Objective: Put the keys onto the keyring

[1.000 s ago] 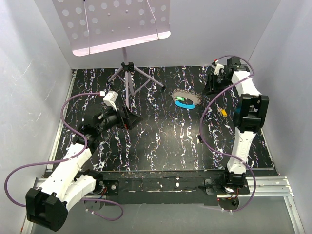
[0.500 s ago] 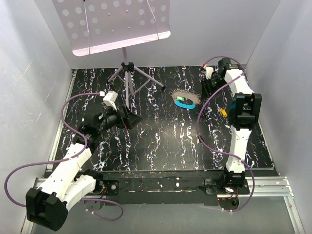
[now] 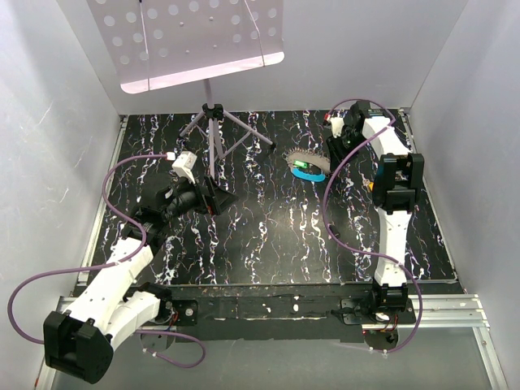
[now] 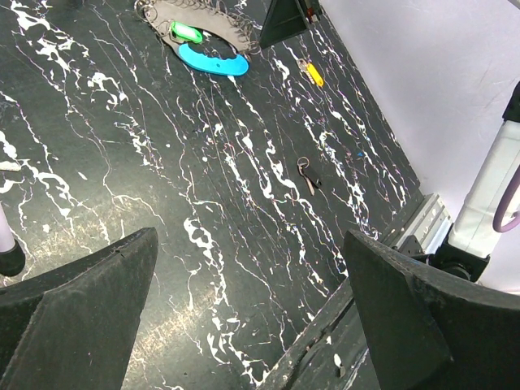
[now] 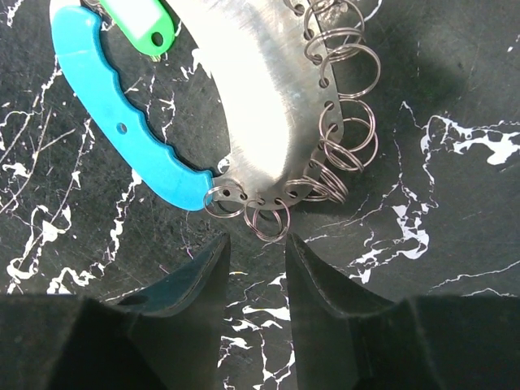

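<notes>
Right pincer point(image 5: 256, 252): jaws partly open with a narrow gap and nothing in them. Bare tabletop point(image 5: 422, 187) shows between the tips.
Keyring point(image 3: 309, 166): lies flat toward the far right of the tabletop. It is a blue handle point(image 5: 122, 122) joined to a curved metal plate point(image 5: 260, 97) whose edge carries a row of small rings point(image 5: 349, 130). A green tag point(image 5: 146, 20) sits at its far end.
Keyring against right pincer: the plate's near end lies just beyond the fingertips. The nearest small ring is roughly in line with the gap, close to both jaws but apart from them.
Why held so: probably lined up to pinch one ring or steady the plate so that a key can be threaded on.
Left pincer point(image 4: 250, 244): jaws spread wide and empty, hanging over the left-centre of the tabletop, well apart from the keyring. It looks parked, likely leaving room for the other arm.
Keys: a dark key point(image 4: 307, 175) on its own little loop lies loose nearer the front. A yellow-tagged key point(image 4: 314, 75) lies near the keyring's right side. Neither touches the keyring.
Progress: threading not yet begun, by the look of it.
</notes>
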`<state>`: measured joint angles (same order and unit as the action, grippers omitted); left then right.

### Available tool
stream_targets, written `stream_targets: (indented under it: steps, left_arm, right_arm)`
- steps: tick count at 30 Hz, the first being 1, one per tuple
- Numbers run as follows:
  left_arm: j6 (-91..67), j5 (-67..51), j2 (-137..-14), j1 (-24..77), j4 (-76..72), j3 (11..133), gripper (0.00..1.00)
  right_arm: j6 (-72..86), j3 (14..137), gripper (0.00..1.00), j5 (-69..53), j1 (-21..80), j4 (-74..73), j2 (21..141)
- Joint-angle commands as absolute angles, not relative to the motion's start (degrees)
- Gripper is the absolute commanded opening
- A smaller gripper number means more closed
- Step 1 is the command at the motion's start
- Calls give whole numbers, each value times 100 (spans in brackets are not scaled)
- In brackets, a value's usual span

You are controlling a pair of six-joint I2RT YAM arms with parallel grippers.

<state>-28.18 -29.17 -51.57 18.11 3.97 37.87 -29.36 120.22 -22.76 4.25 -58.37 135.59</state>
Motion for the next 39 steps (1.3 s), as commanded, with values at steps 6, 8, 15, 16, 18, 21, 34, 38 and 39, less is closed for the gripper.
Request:
stream_targets:
  steps: [6, 8, 15, 16, 18, 21, 34, 38, 39]
  left_arm:
    - [-2830, -2962, -5071, 1784, 334, 3718, 98]
    - [-2830, -2953, -5036, 1775, 352, 3718, 98]
    - [-2865, -2962, -5036, 1775, 334, 3700, 98]
    - [-2865, -2962, -5027, 1784, 334, 3700, 98]
    - [-2865, -2962, -5027, 1775, 334, 3700, 98]
    - [-2865, -2953, -5027, 1775, 343, 3700, 98]
    - [-2856, -3409, -5010, 1775, 97, 3648, 98]
    - [-2900, -3857, -5071, 1775, -298, 3604, 98]
    - [-2909, -3963, -5106, 1775, -351, 3612, 98]
  right_arm:
    - [-3076, 12410, 35, -2109, 492, -5959, 13790]
    - [-3085, 12419, 34, -2109, 501, -5941, 13799]
    - [-3094, 12489, 29, -2065, 571, -5880, 13878]
    - [-3102, 12489, 28, -2065, 580, -5854, 13878]
    - [-3102, 12489, 25, -2057, 615, -5827, 13878]
    - [-3103, 12515, 18, -2074, 642, -5836, 13878]
    - [-3015, 11137, 1, -3321, 642, -5871, 12456]
    - [-2761, 10644, 1, -3901, 650, -5985, 11972]
    - [-2708, 10557, 1, -4068, 650, -6064, 11875]
